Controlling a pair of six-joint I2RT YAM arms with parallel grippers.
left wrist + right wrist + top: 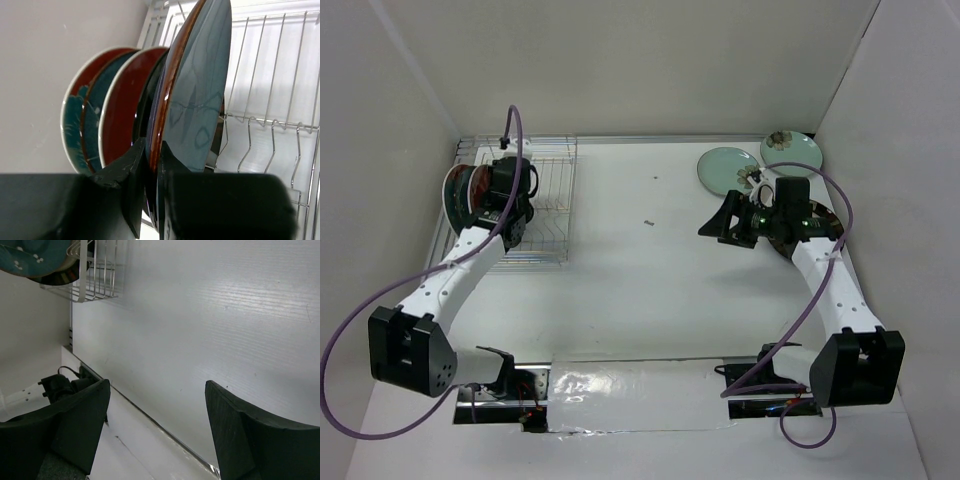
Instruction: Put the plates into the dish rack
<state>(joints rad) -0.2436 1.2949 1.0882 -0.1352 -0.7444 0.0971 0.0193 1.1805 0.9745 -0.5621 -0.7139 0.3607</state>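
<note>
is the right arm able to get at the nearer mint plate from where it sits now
Probably yes. The right hand is open and empty, and the nearer mint plate lies flat on the table just beyond it, nothing between them. Its low edge may be hard to pinch.

The left wrist view's top edge cuts off the held plate (197, 100), and its lower rim vanishes between the blurred fingers (125, 172) of the left pincer (151, 155); the plates (120, 115) behind overlap, so we cannot count them; from above, a dark plate (828, 218) lies mostly hidden under the right arm (830, 280); a speck (648, 222) on the table (650, 300) is too small for us to name; the right wrist view's top edge crops a teal plate (22, 257) and the dish rack (95, 275).
</note>
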